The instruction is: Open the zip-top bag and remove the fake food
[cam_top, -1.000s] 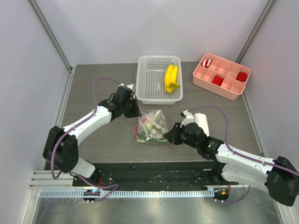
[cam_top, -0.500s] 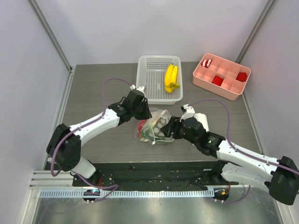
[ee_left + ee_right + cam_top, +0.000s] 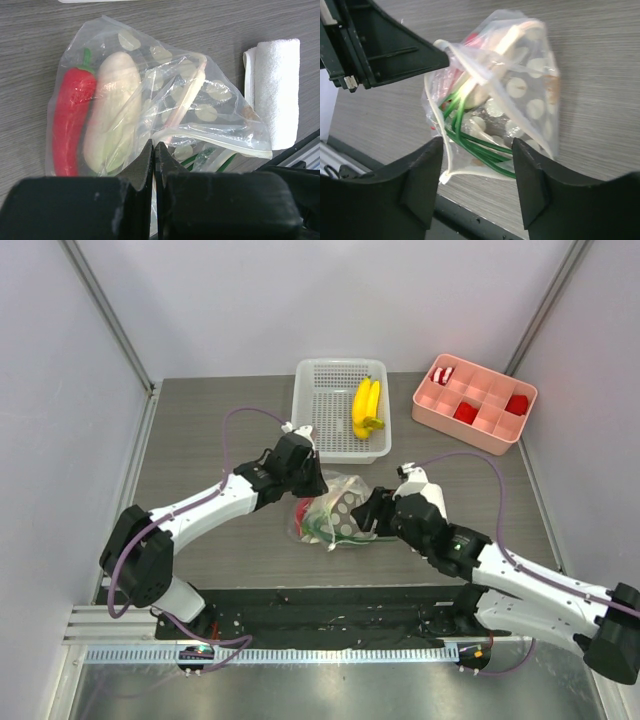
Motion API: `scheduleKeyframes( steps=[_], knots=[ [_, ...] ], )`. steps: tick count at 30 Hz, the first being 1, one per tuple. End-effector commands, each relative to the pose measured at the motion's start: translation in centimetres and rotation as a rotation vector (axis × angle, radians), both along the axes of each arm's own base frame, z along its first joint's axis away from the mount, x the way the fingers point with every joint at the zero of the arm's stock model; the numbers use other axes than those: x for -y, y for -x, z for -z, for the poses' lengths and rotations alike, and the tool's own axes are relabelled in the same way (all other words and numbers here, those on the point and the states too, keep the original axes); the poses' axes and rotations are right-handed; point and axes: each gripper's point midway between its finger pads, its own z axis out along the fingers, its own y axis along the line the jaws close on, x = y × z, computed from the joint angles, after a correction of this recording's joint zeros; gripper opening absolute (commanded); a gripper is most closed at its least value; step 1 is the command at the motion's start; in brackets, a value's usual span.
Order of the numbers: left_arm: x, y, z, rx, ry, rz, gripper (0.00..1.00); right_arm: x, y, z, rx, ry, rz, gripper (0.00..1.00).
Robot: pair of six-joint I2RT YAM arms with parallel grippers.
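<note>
The zip-top bag (image 3: 336, 508) lies mid-table, clear with white dots, its mouth gaping toward my right arm. Inside it are a red chili (image 3: 72, 120), a white radish (image 3: 112, 115) and green stems (image 3: 454, 112). My left gripper (image 3: 310, 485) is shut on the bag's upper zip edge, with film pinched between the fingertips in the left wrist view (image 3: 154, 146). My right gripper (image 3: 363, 514) is open; in its wrist view (image 3: 477, 143) the jaws straddle the lower lip of the bag's mouth (image 3: 470, 172) without touching it. A yellow banana bunch (image 3: 365, 408) lies in the white basket.
The white mesh basket (image 3: 325, 420) stands behind the bag. A pink divided tray (image 3: 485, 430) with red blocks sits at the back right. A rolled white cloth (image 3: 275, 90) lies right of the bag, beside my right arm. The black base strip (image 3: 470, 220) runs along the near edge.
My left gripper moved right with the bag's upper edge, still shut on it. My right gripper rose at the bag's mouth. The bag's mouth is pulled more open.
</note>
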Motion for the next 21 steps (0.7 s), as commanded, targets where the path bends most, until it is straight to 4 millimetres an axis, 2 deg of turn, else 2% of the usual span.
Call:
scheduleKeyframes(
  steps=[1,3,7,9,10,11,16,21],
  knots=[
    [1.2,-1.2,-3.2,0.081,0.062,-0.009,0.00,-4.6,-0.8,-1.6,0.016,-0.216,-0.069,0.53],
    [1.2,-1.1,-3.1,0.077,0.062,-0.007,0.00,-5.1,-1.8,-0.5,0.015,-0.246,-0.028,0.49],
    [1.3,-0.7,-3.2,0.076,0.063,-0.003,0.00,-5.6,-3.5,0.0,0.073,-0.313,0.037,0.54],
    [1.2,-0.5,-3.2,0.074,0.061,-0.001,0.00,-5.8,-4.5,-0.4,0.099,-0.325,0.069,0.53],
    [0.9,-0.8,-3.1,0.085,0.047,-0.022,0.00,-5.9,-4.9,0.6,0.086,-0.300,0.082,0.54],
    [0.9,-0.7,-3.2,0.086,0.046,-0.022,0.00,-5.8,-5.5,0.4,0.101,-0.300,0.111,0.53],
    [0.7,-0.6,-3.5,0.093,0.049,-0.028,0.00,-6.1,-6.5,1.8,0.100,-0.336,0.161,0.46],
    [0.9,-0.3,-3.3,0.093,0.043,-0.023,0.00,-6.7,-7.4,1.8,0.129,-0.353,0.175,0.44]
  ],
)
